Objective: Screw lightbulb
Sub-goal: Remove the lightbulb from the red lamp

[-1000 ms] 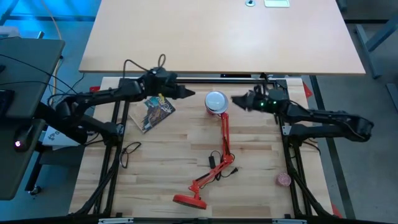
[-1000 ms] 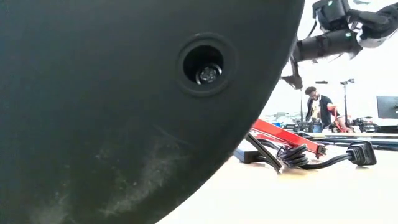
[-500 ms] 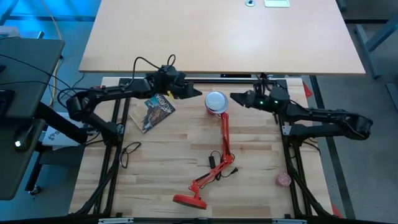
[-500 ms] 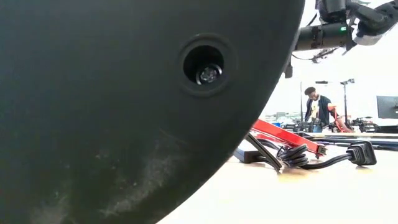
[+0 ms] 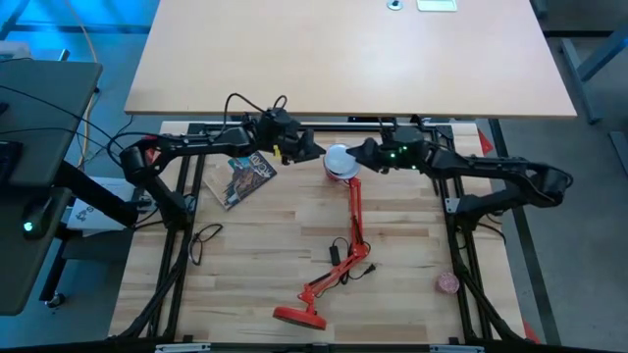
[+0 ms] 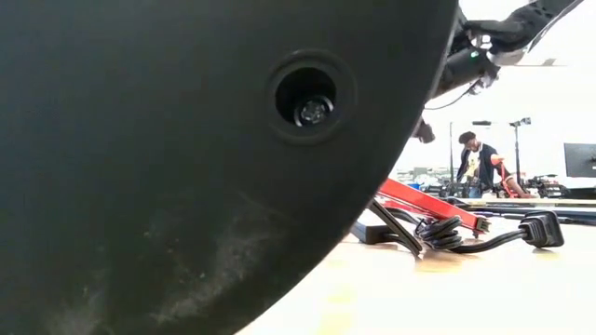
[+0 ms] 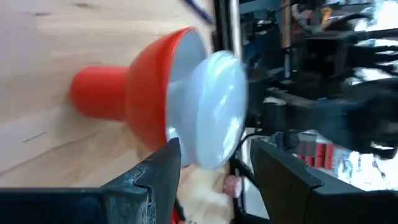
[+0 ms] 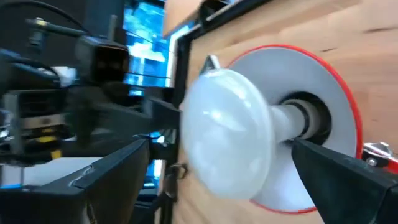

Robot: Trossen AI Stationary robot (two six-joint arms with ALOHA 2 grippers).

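A red desk lamp lies on the wooden table, and its red shade faces upward. The white lightbulb sits with its narrow neck in the socket at the shade's centre. My left gripper is open just left of the bulb, and in the left wrist view its fingers flank the dome. My right gripper is open just right of the bulb, its fingers standing wide on either side of the bulb. I see no touch from either gripper.
The lamp's jointed arm runs toward the near edge to its round base, whose dark underside fills the low view. A black cord and plug lie beside the arm. A magazine lies at the left, and a pink round thing lies at the near right.
Both grippers have closed in on the bulb from opposite sides. My left gripper has gone toward the table's right edge and down, rolling its wrist. My right gripper has gone toward the left edge. The lamp and bulb have stayed where they were.
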